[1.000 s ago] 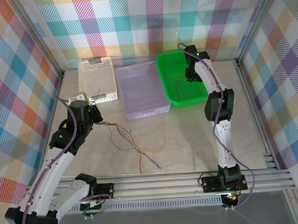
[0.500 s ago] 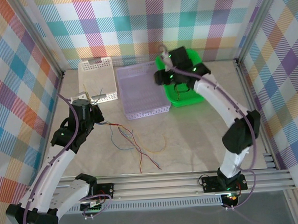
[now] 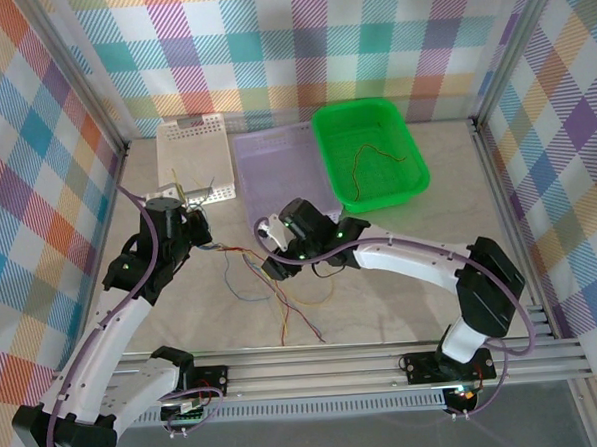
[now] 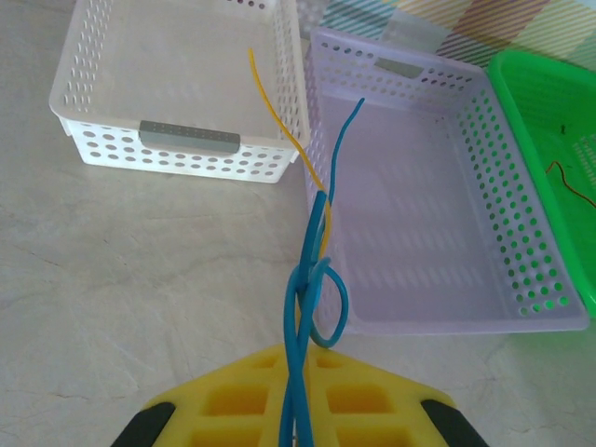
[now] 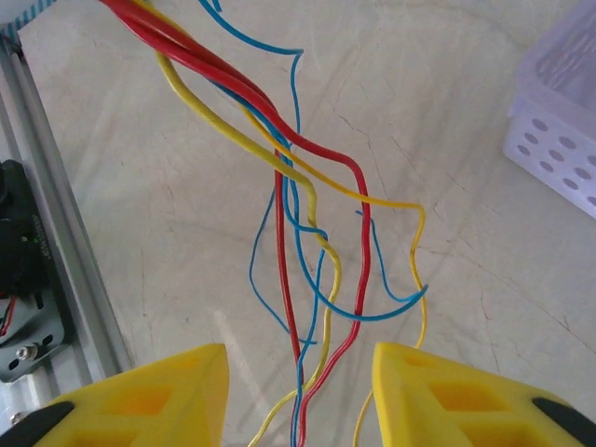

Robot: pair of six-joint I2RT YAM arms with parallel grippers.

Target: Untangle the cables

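Fingers [image 4: 233, 396] of left gripper [image 4: 298, 365] clamped on blue and yellow cables [image 4: 312, 265], right gripper [image 5: 300, 372] fingers parted over tangled cables near tabletop centre, one red cable [image 3: 359, 165] in green basket [image 3: 325, 152] at far right corner.

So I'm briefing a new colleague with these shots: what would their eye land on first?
The tangle of red, yellow and blue cables in the centre, with the right tool open and straddling it. Then the left tool, shut on blue and yellow ones at the tangle's left end, and the bright green basket at the back right holding one lone cable.
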